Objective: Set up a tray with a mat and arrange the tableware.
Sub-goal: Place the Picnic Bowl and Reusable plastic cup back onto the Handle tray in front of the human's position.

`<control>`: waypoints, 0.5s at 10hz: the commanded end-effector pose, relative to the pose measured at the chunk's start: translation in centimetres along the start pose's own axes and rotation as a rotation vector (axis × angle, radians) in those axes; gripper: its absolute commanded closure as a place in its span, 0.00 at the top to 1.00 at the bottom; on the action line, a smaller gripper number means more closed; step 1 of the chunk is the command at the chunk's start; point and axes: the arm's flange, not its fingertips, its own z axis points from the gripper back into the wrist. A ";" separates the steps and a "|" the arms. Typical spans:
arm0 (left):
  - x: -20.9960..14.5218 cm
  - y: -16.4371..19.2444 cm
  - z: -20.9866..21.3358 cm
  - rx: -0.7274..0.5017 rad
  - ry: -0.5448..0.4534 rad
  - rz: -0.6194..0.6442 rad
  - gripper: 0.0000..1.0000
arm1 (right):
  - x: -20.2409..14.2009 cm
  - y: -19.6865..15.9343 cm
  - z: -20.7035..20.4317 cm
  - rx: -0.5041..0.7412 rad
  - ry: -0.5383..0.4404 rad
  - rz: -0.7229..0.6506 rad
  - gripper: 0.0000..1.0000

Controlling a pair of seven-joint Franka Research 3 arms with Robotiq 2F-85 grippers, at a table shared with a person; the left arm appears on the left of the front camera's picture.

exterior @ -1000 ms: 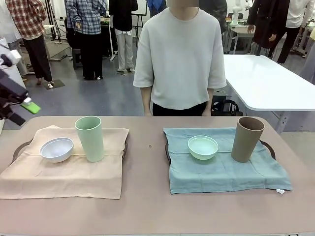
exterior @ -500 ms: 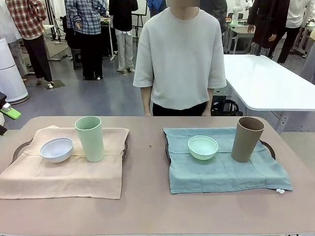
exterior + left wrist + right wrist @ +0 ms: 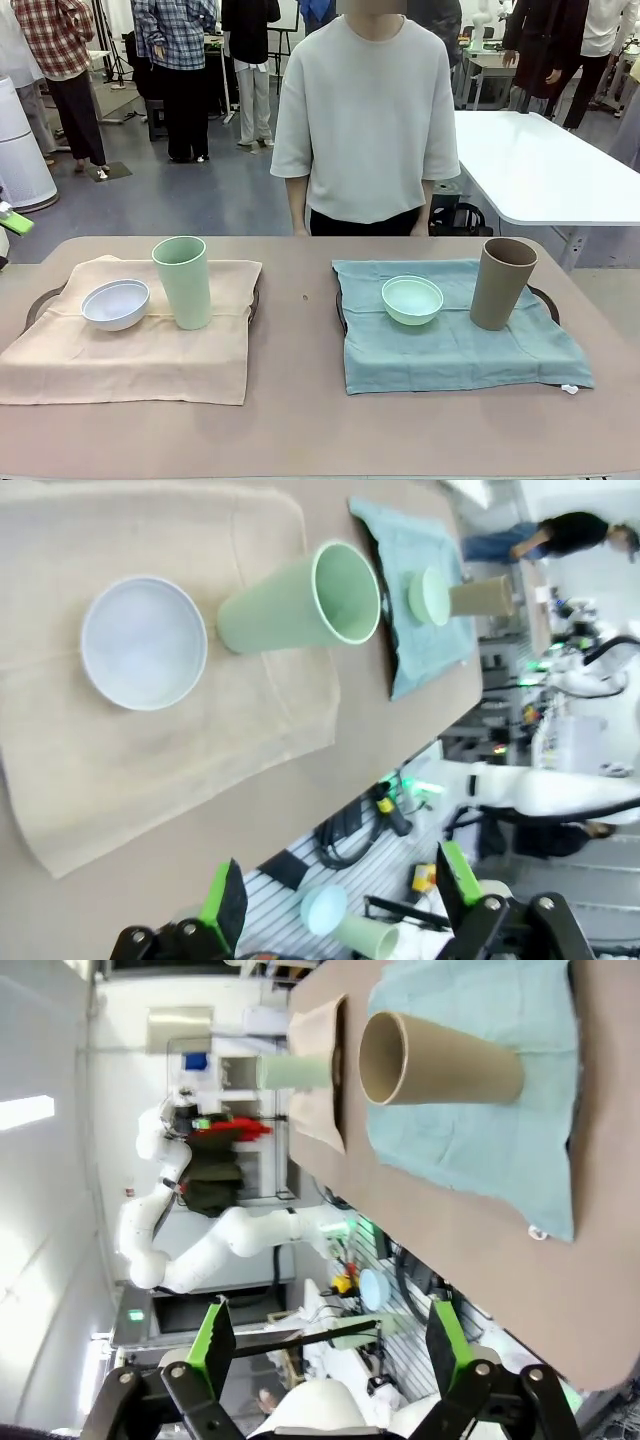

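Trays [image 3: 32, 304] sat under two mats on the table [image 3: 300, 400]. White bowl [image 3: 116, 303] and green tumbler [image 3: 182, 282] stood side by side on the beige mat [image 3: 130, 355]; mint bowl [image 3: 412, 299] and brown tumbler [image 3: 502, 283] stood apart on the teal mat [image 3: 450, 350]. Left gripper [image 3: 340, 900] and right gripper [image 3: 325, 1345] were released, holding nothing. A person [image 3: 366, 120] stood behind.

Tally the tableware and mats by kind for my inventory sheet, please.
Bowls: 2, white and mint
Tumblers: 2, green and brown
Mats: 2, beige and teal
Total: 6
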 end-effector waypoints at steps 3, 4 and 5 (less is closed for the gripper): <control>0.8 5.7 5.1 -0.211 -0.111 0.117 1.00 | -3.2 -3.1 2.6 0.229 -0.071 0.036 1.00; 0.0 6.4 5.0 -0.235 -0.159 0.159 1.00 | -4.0 -3.3 3.2 0.257 -0.077 0.050 1.00; 0.2 6.5 4.8 -0.248 -0.196 0.176 1.00 | -4.0 -3.2 3.3 0.266 -0.082 0.058 1.00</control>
